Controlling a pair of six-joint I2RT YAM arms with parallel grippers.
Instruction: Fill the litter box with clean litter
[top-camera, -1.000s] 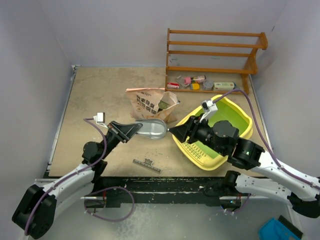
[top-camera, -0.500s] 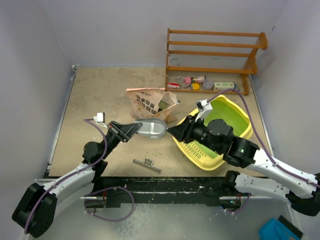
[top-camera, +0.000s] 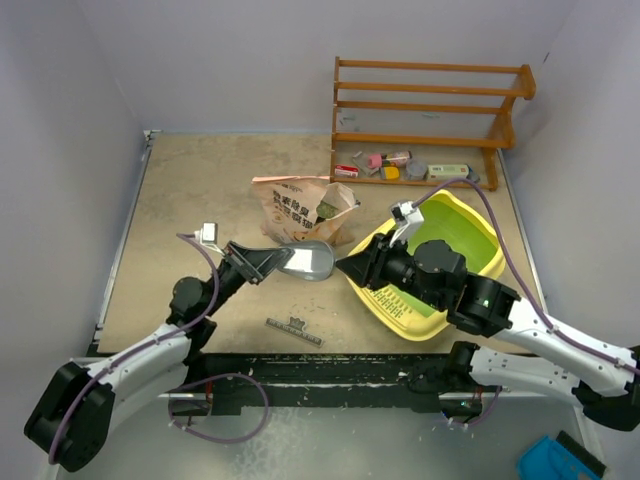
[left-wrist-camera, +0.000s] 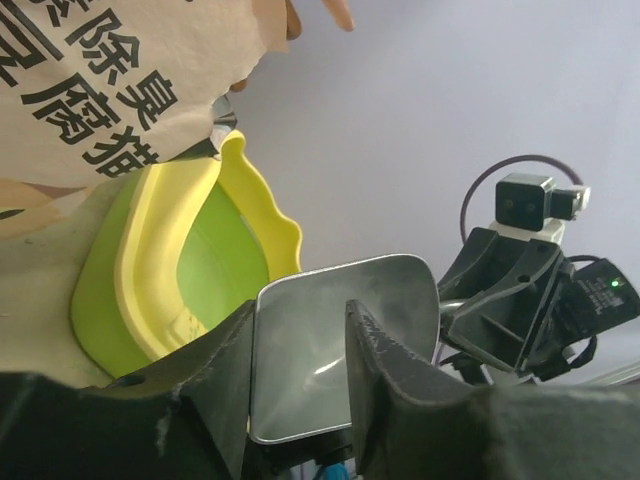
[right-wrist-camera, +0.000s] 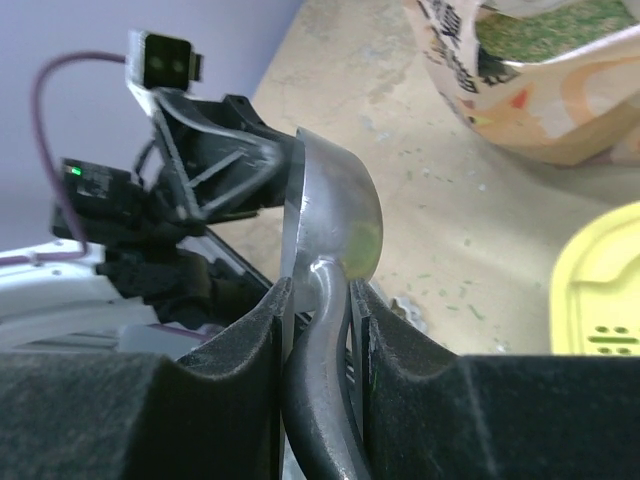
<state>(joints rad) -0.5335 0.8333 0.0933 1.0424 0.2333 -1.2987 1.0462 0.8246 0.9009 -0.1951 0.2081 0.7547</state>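
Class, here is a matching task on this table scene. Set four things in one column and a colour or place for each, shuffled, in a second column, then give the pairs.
Things
1. litter box
2. bag
3. scoop
4. rack

Descriptions
A. silver metal
B. brown wood, at the far wall
C. yellow rim, green floor
D. tan paper with print

Pairs: 1-C, 2-D, 3-A, 4-B

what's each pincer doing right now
left pincer: open, fingers parted around the scoop bowl
right pincer: closed on the scoop's handle
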